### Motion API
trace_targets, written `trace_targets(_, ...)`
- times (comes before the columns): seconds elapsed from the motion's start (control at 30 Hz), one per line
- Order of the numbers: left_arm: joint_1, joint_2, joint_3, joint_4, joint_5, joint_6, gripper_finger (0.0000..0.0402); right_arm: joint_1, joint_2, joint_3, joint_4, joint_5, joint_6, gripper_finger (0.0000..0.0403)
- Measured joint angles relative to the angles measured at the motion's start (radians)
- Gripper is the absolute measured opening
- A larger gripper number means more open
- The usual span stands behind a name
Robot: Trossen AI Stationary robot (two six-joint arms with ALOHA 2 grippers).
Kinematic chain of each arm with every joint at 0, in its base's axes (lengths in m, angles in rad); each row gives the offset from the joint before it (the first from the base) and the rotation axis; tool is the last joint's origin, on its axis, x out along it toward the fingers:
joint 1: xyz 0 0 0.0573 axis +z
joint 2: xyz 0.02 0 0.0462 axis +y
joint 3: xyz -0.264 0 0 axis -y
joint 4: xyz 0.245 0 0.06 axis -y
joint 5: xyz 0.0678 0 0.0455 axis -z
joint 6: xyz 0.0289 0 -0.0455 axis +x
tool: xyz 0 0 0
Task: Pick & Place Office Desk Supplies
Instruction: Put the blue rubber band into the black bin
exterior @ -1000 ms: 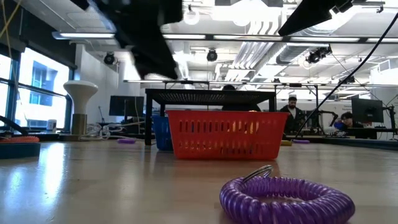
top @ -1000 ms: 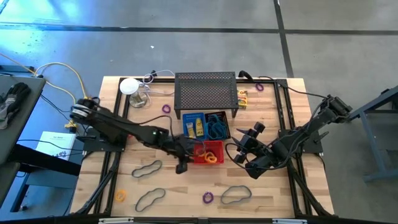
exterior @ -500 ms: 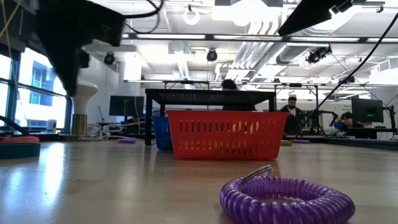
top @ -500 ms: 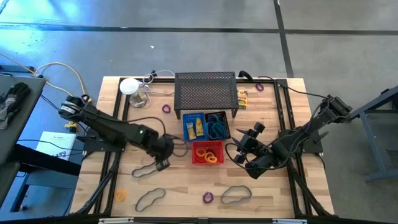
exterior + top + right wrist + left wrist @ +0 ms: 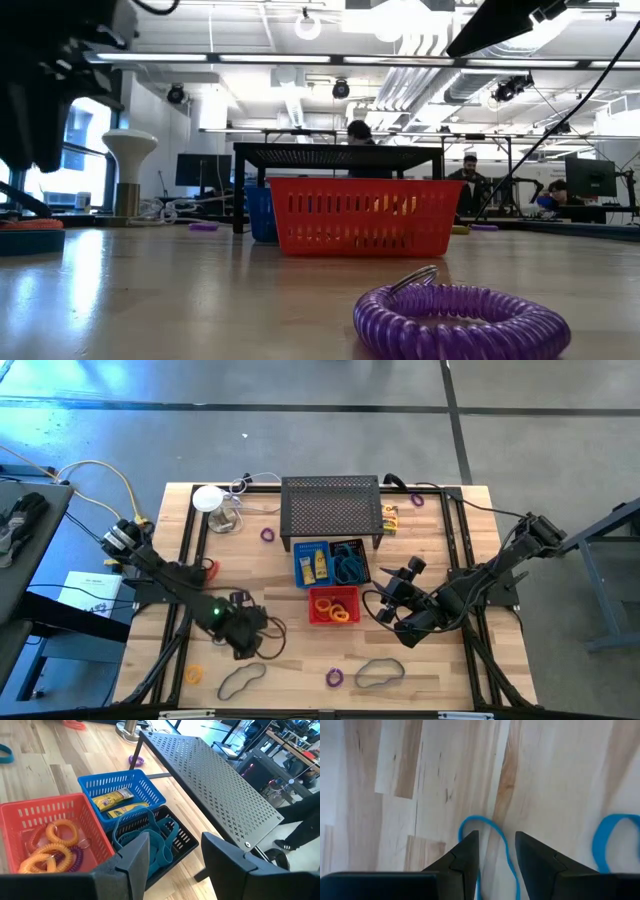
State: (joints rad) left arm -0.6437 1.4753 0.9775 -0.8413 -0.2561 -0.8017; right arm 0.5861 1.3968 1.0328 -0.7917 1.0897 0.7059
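Blue looped cord (image 5: 490, 840) lying flat on wooden counter (image 5: 560, 780), directly under left end effector (image 5: 496, 851), fingers spread astride one loop. Picking step, probably; next: lower, close, carry to black bin (image 5: 172, 840). Red bin (image 5: 30, 817): orange rings. Blue bin (image 5: 125, 787): yellow boxes. Right end effector (image 5: 172, 851) spread, empty, waiting beside bins.

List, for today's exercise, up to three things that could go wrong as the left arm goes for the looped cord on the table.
1. The left gripper stands open over a thin blue cord lying flat on the table; the fingers may close on wood and miss it.
2. The limp cord could snag or slip out on the way to the black bin.
3. The right gripper waits close beside the red bin, so the arms might crowd each other there.
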Motion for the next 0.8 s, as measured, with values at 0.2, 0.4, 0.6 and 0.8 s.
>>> trace_targets(0.2, -0.016, 0.079, 0.000, -0.037, -0.013, -0.057, 0.0119, 0.000, 0.000, 0.000, 0.003, 0.000, 0.000, 0.0168)
trace_targets(0.4, 0.014, 0.128, 0.000, -0.098, -0.022, -0.052, 0.0119, 0.000, 0.000, 0.000, 0.003, 0.000, 0.000, 0.0168)
trace_targets(0.6, 0.042, 0.134, 0.000, -0.094, -0.024, -0.041, 0.0119, 0.000, 0.000, 0.000, 0.003, 0.000, -0.003, 0.0168)
trace_targets(0.8, 0.068, 0.134, 0.000, -0.059, -0.007, -0.028, 0.0119, 0.000, 0.000, 0.000, 0.003, 0.000, -0.003, 0.0168)
